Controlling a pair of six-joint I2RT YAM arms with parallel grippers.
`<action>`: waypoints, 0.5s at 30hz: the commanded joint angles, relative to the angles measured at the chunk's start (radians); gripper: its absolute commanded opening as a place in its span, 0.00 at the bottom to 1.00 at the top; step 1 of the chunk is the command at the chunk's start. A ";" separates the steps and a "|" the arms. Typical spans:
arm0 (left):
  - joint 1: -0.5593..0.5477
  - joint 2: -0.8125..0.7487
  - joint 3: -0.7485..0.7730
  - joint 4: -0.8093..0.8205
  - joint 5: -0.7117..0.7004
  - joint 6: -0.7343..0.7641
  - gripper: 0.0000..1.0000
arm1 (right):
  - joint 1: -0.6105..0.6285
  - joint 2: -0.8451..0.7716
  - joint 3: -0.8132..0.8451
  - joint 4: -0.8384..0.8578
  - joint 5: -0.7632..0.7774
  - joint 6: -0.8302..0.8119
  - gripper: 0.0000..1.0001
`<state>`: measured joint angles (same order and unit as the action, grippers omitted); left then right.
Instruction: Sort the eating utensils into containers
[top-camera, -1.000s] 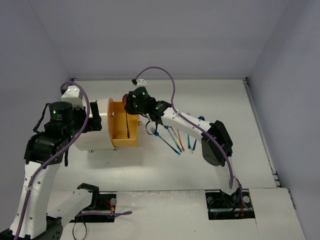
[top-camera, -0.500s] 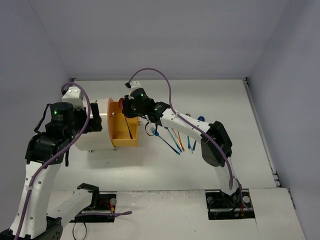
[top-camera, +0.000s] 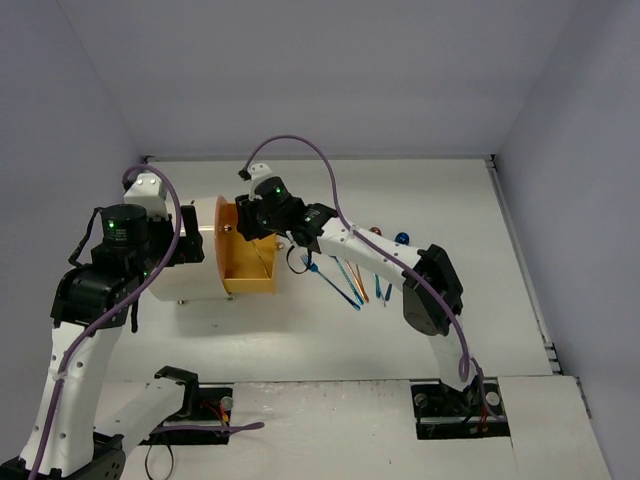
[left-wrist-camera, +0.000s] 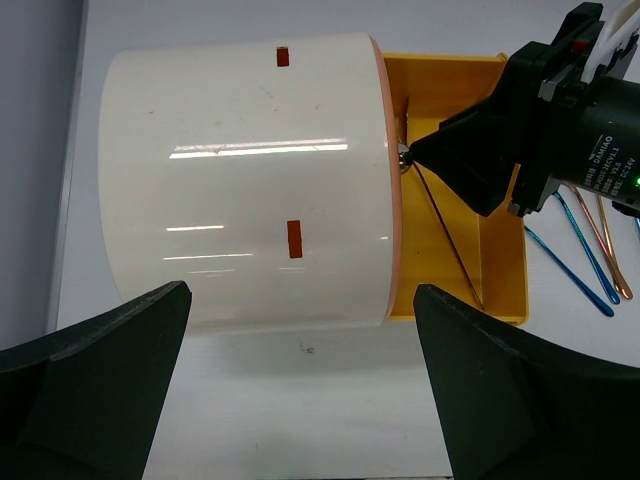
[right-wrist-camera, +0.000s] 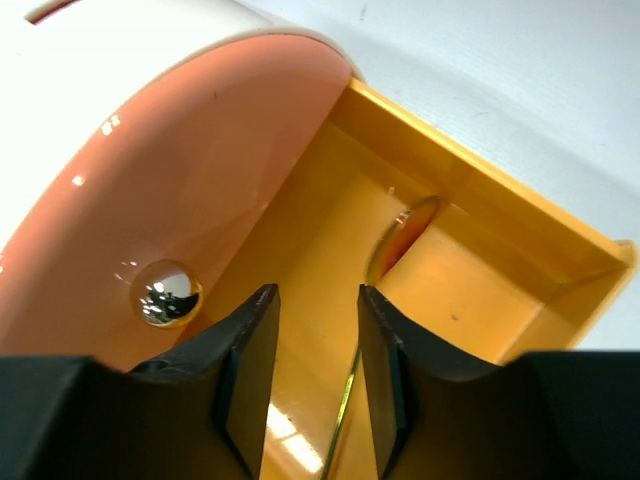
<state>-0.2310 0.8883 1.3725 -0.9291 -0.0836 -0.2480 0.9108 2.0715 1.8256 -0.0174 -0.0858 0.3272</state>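
The cream-white drum cabinet (top-camera: 185, 270) lies on its side with an orange drawer (top-camera: 248, 272) pulled out. My right gripper (top-camera: 246, 222) hovers over the drawer next to the round orange front (right-wrist-camera: 170, 200). Its jaws (right-wrist-camera: 315, 295) stand open. A thin gold-copper spoon (right-wrist-camera: 345, 420) lies in the drawer below them, its bowl against the far wall. It also shows in the left wrist view (left-wrist-camera: 445, 235). Several blue and copper utensils (top-camera: 345, 278) lie on the table right of the drawer. My left gripper (left-wrist-camera: 300, 300) is wide open and empty beside the drum (left-wrist-camera: 240, 180).
A brass knob (right-wrist-camera: 165, 293) sits on the orange front just left of my right fingers. A red spoon bowl and a blue one (top-camera: 401, 238) lie at the far end of the loose utensils. Walls close in the table at the back and sides.
My right gripper has moved left over the drawer, closer to the orange front. The left arm and the loose utensils have not moved.
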 joint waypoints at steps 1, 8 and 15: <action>-0.005 0.007 0.015 0.064 -0.018 -0.007 0.93 | 0.003 -0.120 0.044 0.020 0.107 -0.077 0.36; -0.005 0.020 0.013 0.064 -0.022 -0.005 0.93 | -0.016 -0.297 -0.125 -0.012 0.411 -0.092 0.48; -0.007 0.014 -0.002 0.061 -0.030 0.004 0.93 | -0.256 -0.527 -0.513 -0.037 0.466 0.070 0.53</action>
<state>-0.2310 0.9031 1.3650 -0.9204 -0.0961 -0.2471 0.8080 1.6605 1.4794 -0.0527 0.2627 0.3016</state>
